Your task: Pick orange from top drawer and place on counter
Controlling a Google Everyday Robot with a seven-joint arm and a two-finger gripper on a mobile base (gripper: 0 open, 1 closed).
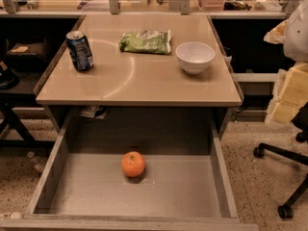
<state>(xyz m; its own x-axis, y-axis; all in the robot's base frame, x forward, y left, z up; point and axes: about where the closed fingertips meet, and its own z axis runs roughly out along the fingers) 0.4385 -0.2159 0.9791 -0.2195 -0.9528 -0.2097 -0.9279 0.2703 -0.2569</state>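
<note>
The orange [133,163] lies on the flat grey bottom of the open top drawer [57,158], near the middle and a little toward the back. The drawer is pulled out below the tan counter [139,81]. My gripper [290,93] shows as pale yellowish and white parts at the right edge of the view, level with the counter's front right corner, well to the right of and above the orange. It holds nothing that I can see.
On the counter stand a blue soda can [80,50] at the left, a green chip bag [145,41] at the back middle and a white bowl [195,57] at the right. An office chair base [284,177] stands on the floor to the right of the drawer.
</note>
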